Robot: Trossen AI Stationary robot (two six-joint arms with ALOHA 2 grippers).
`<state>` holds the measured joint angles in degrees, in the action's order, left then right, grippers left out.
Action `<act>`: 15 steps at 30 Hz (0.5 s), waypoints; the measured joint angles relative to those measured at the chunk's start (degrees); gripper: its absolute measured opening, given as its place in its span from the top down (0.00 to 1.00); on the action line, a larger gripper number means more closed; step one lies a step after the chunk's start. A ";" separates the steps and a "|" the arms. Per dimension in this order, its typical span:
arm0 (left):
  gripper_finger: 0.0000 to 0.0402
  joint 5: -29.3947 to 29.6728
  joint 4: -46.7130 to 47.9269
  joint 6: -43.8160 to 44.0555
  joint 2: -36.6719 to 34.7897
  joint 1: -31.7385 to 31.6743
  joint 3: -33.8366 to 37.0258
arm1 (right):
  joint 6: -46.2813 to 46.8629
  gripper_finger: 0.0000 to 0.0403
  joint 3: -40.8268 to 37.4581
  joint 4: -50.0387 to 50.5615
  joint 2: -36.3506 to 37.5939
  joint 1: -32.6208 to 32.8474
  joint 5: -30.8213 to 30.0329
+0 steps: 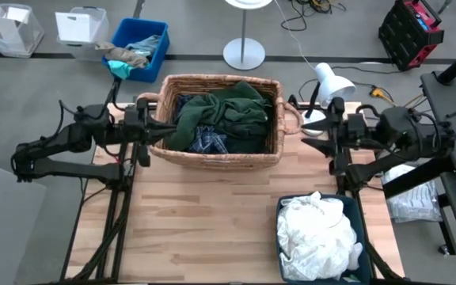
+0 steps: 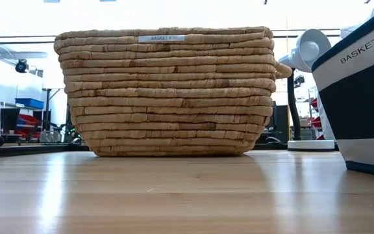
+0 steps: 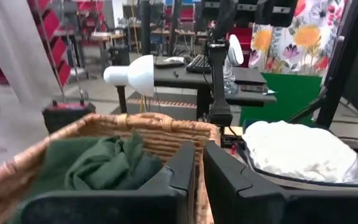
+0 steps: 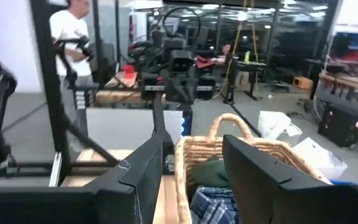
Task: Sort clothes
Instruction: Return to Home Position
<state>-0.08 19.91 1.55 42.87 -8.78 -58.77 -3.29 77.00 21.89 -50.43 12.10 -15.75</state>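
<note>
A wicker basket [image 1: 220, 156] stands at the table's far middle and holds a dark green garment [image 1: 228, 111] lying over a navy plaid one [image 1: 210, 142]. At the near right, white clothes [image 1: 315, 233] fill a navy bin [image 1: 356, 207]. My left gripper [image 1: 155, 131] is shut and points level over the basket's left end; its wrist view shows the fingers [image 3: 185, 177] above the rim [image 3: 160, 124]. My right gripper [image 1: 311, 136] is open and points level at the basket's right handle [image 4: 229, 124], with nothing between its fingers.
A white desk lamp [image 1: 331, 79] stands by the table's far right corner. A blue box of rags [image 1: 137, 47] sits on the floor beyond the far edge. Bare wood [image 1: 204, 222] lies in front of the basket. A person [image 4: 67, 37] stands in the room.
</note>
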 joint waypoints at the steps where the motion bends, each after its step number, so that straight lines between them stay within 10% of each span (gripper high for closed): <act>1: 0.96 0.00 -0.75 -1.26 -0.21 0.00 0.45 | -0.55 0.61 -0.59 0.32 0.65 0.00 0.20; 15: 0.96 0.15 -2.02 -5.95 0.54 0.00 1.32 | -6.26 0.66 -20.25 -13.68 14.36 -0.15 3.62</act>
<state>0.08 17.89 -4.40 43.41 -8.78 -57.45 -9.54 56.75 8.21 -36.07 11.95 -12.13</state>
